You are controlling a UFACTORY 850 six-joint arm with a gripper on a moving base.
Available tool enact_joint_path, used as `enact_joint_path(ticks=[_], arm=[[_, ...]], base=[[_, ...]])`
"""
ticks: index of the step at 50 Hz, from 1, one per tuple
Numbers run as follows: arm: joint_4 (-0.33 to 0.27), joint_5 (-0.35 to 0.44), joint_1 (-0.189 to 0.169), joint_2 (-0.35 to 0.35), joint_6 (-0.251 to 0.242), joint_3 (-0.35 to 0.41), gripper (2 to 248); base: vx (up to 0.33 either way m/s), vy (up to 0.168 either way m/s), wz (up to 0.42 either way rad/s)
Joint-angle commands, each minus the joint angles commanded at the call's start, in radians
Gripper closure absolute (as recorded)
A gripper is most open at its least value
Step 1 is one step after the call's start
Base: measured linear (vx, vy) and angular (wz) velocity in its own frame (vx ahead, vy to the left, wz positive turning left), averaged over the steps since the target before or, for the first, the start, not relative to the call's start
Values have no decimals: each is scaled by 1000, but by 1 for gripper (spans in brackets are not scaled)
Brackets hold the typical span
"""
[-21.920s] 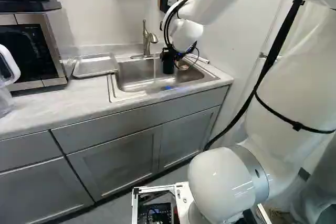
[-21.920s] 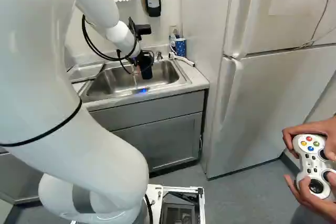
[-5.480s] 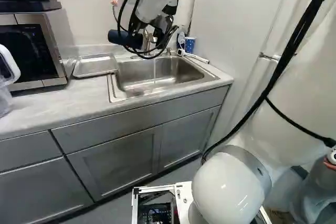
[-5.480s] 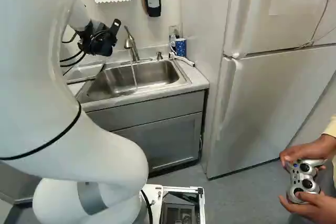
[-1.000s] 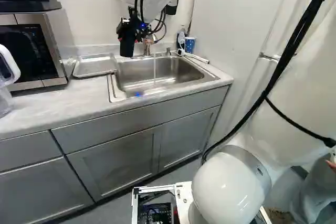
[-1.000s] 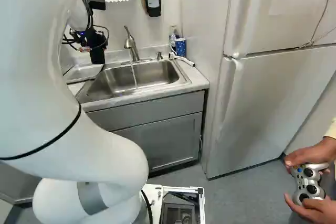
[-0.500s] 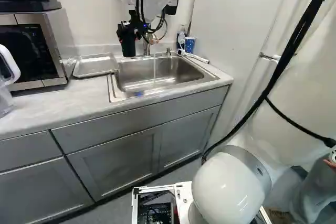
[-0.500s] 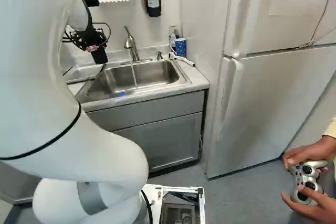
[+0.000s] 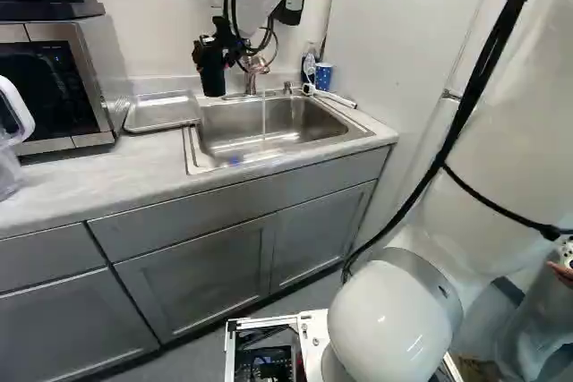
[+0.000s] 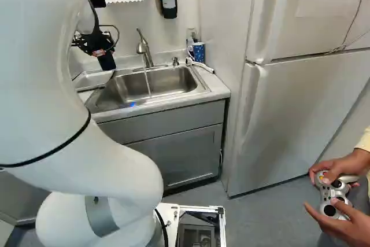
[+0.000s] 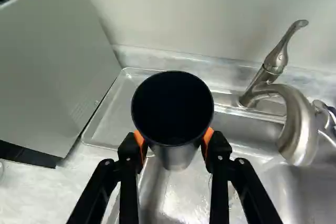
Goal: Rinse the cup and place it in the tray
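The cup (image 11: 173, 118), clasped between the widely parted jaws of the gripper (image 11: 174, 139), is best lowered level onto the tray (image 11: 116, 120).

The pale worktop (image 9: 89, 176) crosses the left base view, a metal sink (image 9: 235, 134) set into its middle. A shallow tray (image 9: 163, 114) lies left of the sink, a microwave (image 9: 89, 87) stands upper left, a clear container (image 9: 9, 165) at the left edge, a blue cup (image 9: 323, 78) at the sink's far right corner.
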Motion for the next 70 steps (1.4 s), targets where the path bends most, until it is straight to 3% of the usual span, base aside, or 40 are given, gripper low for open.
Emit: enact_joint_path(ticks=[18, 47, 70], arm=[[0, 59, 47, -53, 0, -49, 128], [0, 219, 107, -192, 0, -135, 128], [0, 236, 110, -224, 0, -120, 128]], base=[[0, 0, 0], [0, 0, 0], [0, 0, 0]])
